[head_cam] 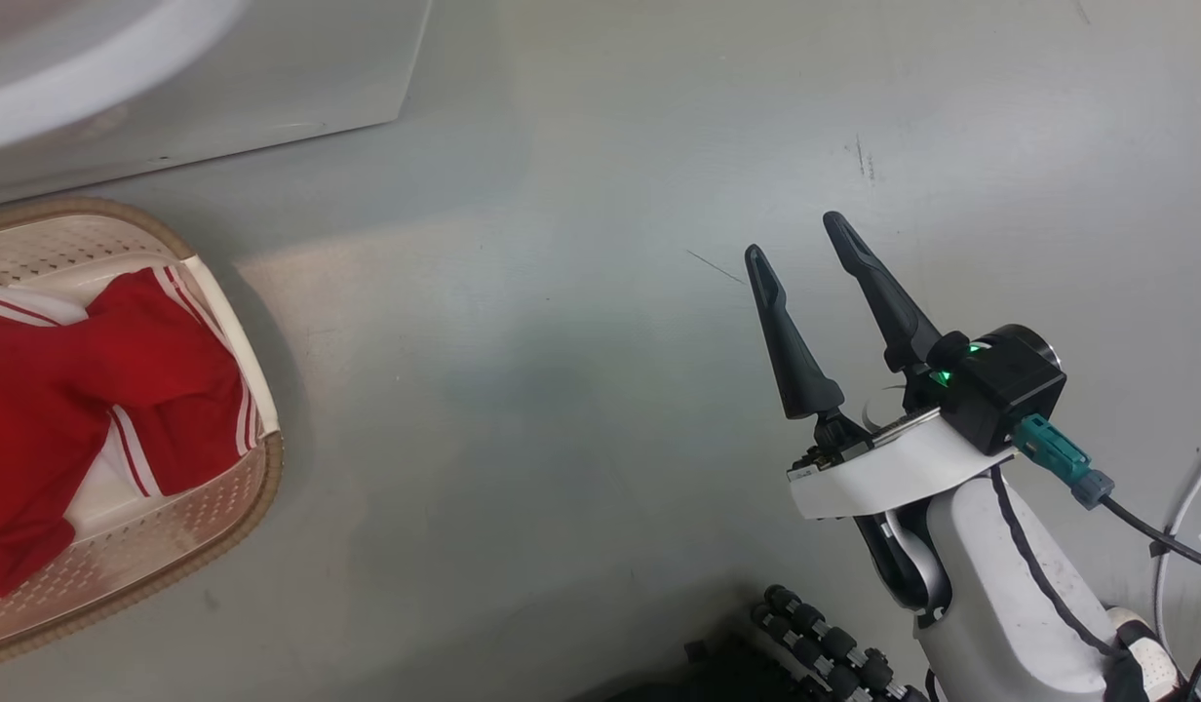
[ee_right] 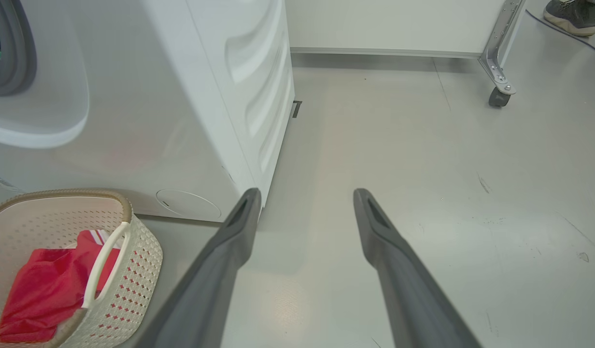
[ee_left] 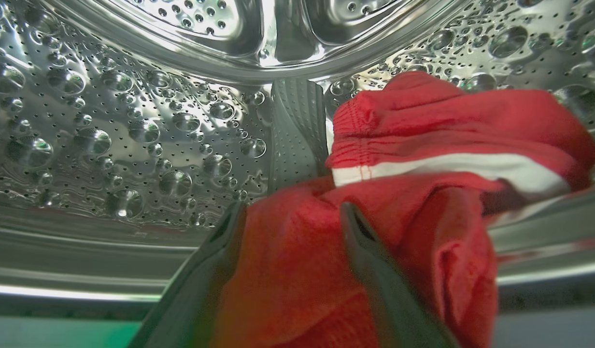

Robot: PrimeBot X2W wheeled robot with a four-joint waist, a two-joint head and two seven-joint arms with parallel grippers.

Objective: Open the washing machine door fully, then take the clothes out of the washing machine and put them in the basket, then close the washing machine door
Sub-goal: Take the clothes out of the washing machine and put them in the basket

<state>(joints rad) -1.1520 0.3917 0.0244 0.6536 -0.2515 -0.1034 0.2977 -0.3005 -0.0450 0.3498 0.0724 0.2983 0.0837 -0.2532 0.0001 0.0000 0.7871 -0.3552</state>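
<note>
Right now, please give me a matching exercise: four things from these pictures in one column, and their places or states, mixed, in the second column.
1. left gripper
2. right gripper
3. basket
4. drum

A. perforated steel, a red garment lying in it
B. open, above bare floor
C. on the floor in front of the washing machine, red clothes inside
D. open, reaching at that garment

Pairs: 1-D, 2-B, 3-C, 4-A

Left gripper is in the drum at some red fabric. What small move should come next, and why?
Probably close the left gripper on the red garment: its open fingers straddle a fold lying in the drum, gripping nothing yet. Other clothes already lie in the basket.
</note>
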